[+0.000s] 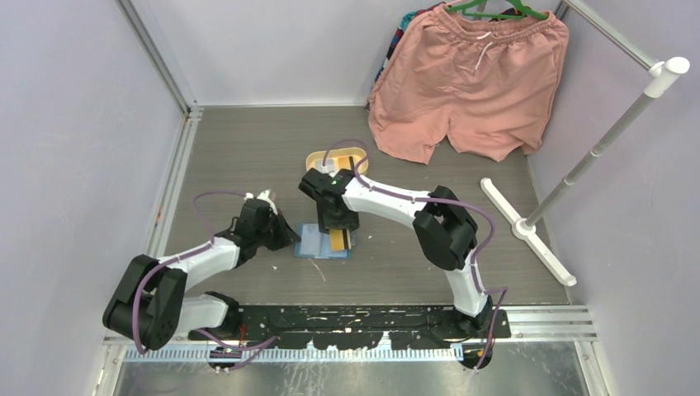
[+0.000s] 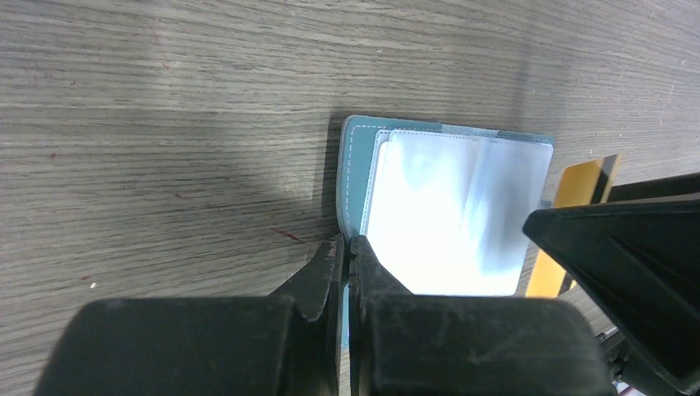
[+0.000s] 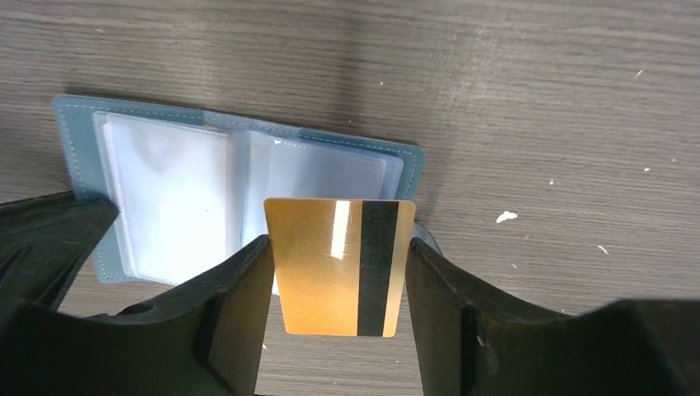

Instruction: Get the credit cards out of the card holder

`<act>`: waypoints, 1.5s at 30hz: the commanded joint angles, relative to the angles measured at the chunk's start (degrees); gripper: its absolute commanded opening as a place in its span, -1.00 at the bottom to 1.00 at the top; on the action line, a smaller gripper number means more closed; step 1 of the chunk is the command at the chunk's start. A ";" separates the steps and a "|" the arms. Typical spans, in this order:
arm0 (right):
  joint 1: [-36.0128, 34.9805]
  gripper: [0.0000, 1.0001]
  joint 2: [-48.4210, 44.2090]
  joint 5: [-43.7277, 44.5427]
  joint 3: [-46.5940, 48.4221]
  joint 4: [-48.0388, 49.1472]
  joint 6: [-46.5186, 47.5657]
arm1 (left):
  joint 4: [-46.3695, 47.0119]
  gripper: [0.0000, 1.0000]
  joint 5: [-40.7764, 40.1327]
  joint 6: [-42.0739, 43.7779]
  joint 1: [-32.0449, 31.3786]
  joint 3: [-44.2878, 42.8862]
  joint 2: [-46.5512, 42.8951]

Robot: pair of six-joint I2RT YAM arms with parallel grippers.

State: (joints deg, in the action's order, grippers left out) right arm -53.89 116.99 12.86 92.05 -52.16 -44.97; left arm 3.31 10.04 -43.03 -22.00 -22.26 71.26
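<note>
The card holder [image 1: 312, 242] lies open on the table, teal-blue with clear pockets, and shows in the left wrist view [image 2: 446, 206] and the right wrist view [image 3: 165, 190]. My left gripper [image 2: 347, 247] is shut on its near left edge, also seen from above [image 1: 285, 235]. My right gripper [image 3: 338, 247] is shut on a gold credit card [image 3: 338, 264] with a black stripe, gripping it by its two long edges. The card sits at the holder's right half, its far edge overlapping the pocket. It also shows from above [image 1: 339, 240] and in the left wrist view [image 2: 578, 186]. Another card is visible in the yellow tray.
A yellow oval tray [image 1: 318, 158] lies just behind the right arm. Pink shorts [image 1: 466, 82] hang on a hanger at the back right. A white stand [image 1: 528, 227] with its base on the table is at the right. Small white specks dot the wood.
</note>
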 commanded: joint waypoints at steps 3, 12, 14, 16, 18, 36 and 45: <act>1.00 0.06 -4.14 2.34 5.90 -2.51 3.03 | -1.77 -1.00 -1.98 1.72 0.29 -0.33 1.32; 7.47 0.07 -2.69 -0.30 9.15 -0.42 6.80 | -1.99 -1.00 -1.97 1.80 0.29 -0.28 0.99; 9.26 0.07 -1.71 -0.85 11.73 -0.97 8.19 | -1.91 -1.00 -2.04 1.76 0.29 -0.17 0.99; 10.91 0.07 -0.64 -1.14 14.74 -1.32 9.78 | -1.70 -1.00 -1.98 1.63 0.24 -0.01 0.99; 12.36 0.07 0.91 -1.15 18.47 -2.01 11.37 | -1.49 -1.00 -1.97 1.54 0.29 0.14 1.07; 20.11 0.07 21.96 1.11 53.22 -5.55 20.11 | -1.47 -1.00 -1.76 1.45 0.29 0.23 1.23; 21.40 0.07 23.67 1.87 53.83 -1.81 22.87 | -1.38 -1.00 -1.71 1.54 0.32 0.01 1.88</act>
State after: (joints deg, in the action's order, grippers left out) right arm -32.73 141.05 13.17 143.52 -57.23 -24.80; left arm 3.75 10.11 -43.05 -22.00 -22.37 71.68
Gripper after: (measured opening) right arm 0.614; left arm 0.012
